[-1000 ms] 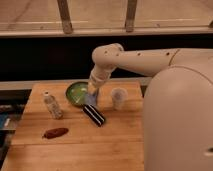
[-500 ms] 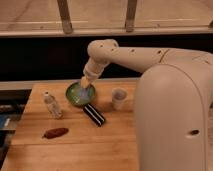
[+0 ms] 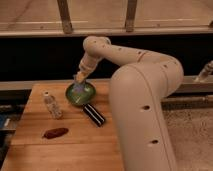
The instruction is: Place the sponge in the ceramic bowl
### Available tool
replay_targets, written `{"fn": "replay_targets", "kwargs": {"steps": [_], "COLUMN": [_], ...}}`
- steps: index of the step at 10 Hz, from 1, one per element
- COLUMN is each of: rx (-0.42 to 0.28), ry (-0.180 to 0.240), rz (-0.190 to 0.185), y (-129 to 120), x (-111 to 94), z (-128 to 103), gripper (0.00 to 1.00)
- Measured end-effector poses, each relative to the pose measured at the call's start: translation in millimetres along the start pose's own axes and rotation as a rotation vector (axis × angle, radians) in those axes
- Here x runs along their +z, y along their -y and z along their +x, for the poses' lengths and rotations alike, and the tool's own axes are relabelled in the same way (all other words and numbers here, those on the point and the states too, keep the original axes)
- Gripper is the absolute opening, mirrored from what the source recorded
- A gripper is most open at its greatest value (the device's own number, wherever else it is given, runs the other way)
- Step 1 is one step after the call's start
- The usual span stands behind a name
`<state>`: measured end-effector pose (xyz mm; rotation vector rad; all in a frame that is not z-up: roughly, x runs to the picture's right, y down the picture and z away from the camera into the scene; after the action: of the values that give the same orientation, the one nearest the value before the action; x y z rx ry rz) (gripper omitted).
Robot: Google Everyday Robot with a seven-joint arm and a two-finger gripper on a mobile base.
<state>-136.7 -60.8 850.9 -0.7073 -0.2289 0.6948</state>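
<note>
Pincer [image 3: 80, 80] pinching sponge [image 3: 78, 88], sponge hanging just over bowl [image 3: 89, 96], long axis roughly upright, desk [image 3: 75, 145] beneath.
</note>
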Motion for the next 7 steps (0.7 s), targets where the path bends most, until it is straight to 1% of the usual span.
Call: {"fn": "replay_targets", "kwargs": {"steps": [2, 3, 6, 7], "rx": [0.000, 0.003, 0.000, 0.002], "ry": [0.010, 0.014, 0.013, 0.013], "rz": [-0.031, -0.033, -0.035, -0.034], "y": [8.6, 11.0, 9.2, 10.1], "x": [10.3, 9.4, 10.6, 10.2], "z": [4.3, 5.8, 4.5, 5.5], "gripper": [0.00, 0.02, 0.29, 0.39]}}
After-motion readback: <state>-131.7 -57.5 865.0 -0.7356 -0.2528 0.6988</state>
